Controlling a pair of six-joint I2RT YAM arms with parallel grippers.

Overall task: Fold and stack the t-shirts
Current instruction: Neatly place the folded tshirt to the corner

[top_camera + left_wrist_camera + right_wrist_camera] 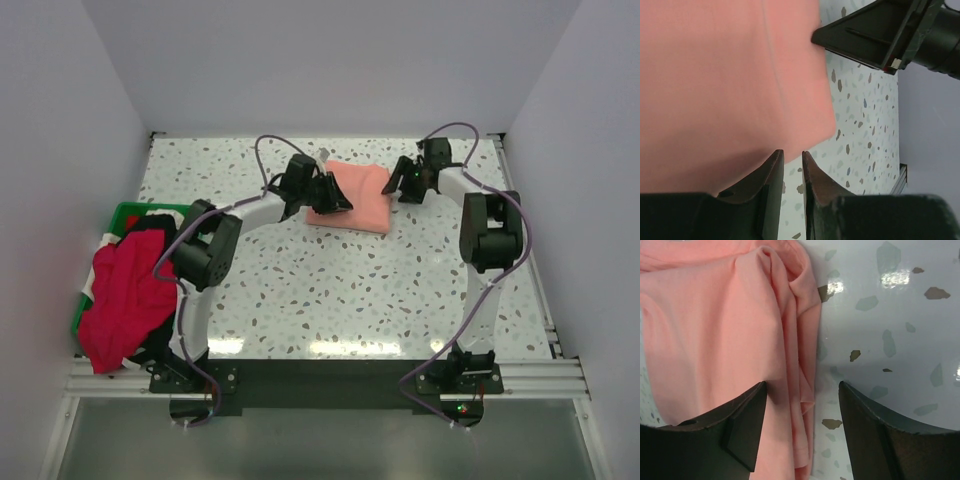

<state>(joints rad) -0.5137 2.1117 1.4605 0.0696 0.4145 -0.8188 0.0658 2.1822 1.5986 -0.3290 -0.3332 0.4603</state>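
A folded salmon-pink t-shirt [355, 195] lies at the back middle of the table. My left gripper [337, 203] is above the shirt's middle. In the left wrist view [790, 154] the jaws are nearly shut with only a narrow gap, nothing between them, and the tips are above the pink shirt. My right gripper [398, 186] is at the shirt's right edge. In the right wrist view [802, 385] it is open and straddles the layered edge of the pink shirt [715, 325], one finger over the cloth and one over the table. A crimson red t-shirt [120, 295] hangs over the bin.
A green plastic bin [122, 212] stands at the table's left edge with black cloth [150, 226] inside under the red shirt. The right gripper's finger [875, 35] shows at the top of the left wrist view. White walls enclose the speckled table [350, 290].
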